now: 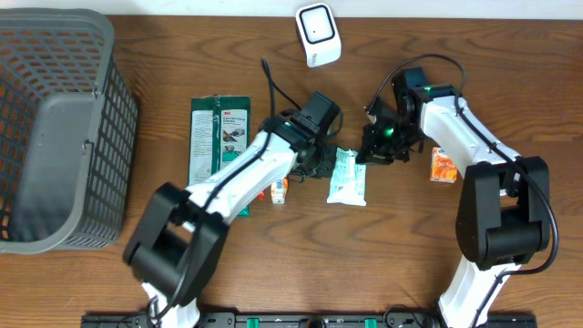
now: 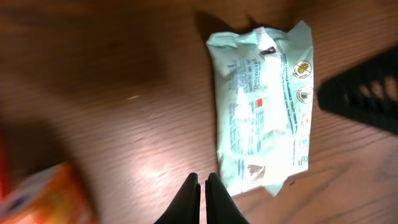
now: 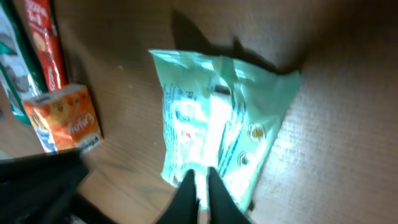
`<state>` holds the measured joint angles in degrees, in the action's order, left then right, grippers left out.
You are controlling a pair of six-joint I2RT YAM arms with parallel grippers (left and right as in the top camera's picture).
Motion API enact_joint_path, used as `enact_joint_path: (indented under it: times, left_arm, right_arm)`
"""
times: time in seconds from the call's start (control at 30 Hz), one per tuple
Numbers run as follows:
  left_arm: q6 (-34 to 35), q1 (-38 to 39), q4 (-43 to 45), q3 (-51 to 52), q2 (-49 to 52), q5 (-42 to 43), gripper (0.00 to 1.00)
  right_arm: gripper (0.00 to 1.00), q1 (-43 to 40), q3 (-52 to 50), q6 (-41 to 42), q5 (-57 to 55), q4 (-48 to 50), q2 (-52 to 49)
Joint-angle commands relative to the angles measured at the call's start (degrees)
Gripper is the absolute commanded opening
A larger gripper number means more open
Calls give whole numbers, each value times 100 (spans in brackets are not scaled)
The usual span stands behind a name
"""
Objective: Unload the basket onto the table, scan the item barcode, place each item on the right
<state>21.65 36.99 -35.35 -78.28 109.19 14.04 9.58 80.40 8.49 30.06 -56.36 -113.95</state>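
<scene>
- The left gripper (image 2: 203, 178) is nearest in the left wrist view. Its two fingers are pressed together with nothing between them, and the tips stand just at the lower left edge of the mint-green pack (image 2: 264, 106).
- The right gripper (image 3: 200, 175) also has its fingers closed together, over the near edge of the pack. I cannot tell if a bit of wrapper is caught between them.
- The pack lies flat on the wooden table (image 1: 182, 55), about in the middle, between the two grippers, with printed text facing up.
- The white scanner (image 1: 318, 35) stands at the far edge, well apart from the pack.
- A small orange carton (image 1: 280, 189) lies beside the left arm, and a second orange carton (image 1: 444, 166) beside the right arm.
- A green packet (image 1: 219, 137) and a grey basket (image 1: 55, 128) are on the left side.
</scene>
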Motion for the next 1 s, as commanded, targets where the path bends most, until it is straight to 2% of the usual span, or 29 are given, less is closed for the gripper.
enact_joint_path:
  times: [0.0, 0.1, 0.27, 0.47, 0.6, 0.67, 0.8, 0.97]
  left_arm:
    - [74, 28, 258, 33, 363, 398, 7]
    - [179, 26, 636, 33, 577, 498, 8]
    - [271, 28, 960, 33, 688, 588, 8]
    - [284, 33, 1021, 39, 769, 586, 8]
    - [282, 33, 1008, 44, 896, 520, 7]
    - [280, 26, 999, 42, 898, 227, 8]
    - [219, -44, 997, -13, 719, -188, 8]
    - [269, -164, 857, -44, 323, -116, 8]
  right_arm:
    - [1, 103, -155, -20, 48, -146, 24]
    - [1, 289, -400, -22, 46, -133, 24]
    - [1, 520, -938, 160, 46, 455, 24]
    - [1, 627, -1600, 522, 42, 1204, 24]
    - [1, 625, -1672, 514, 44, 1180, 28]
    - [2, 619, -1646, 444, 129, 1180, 90]
    - [8, 577, -1440, 72, 520, 1108, 358]
    - [27, 431, -1029, -144, 555, 800, 857]
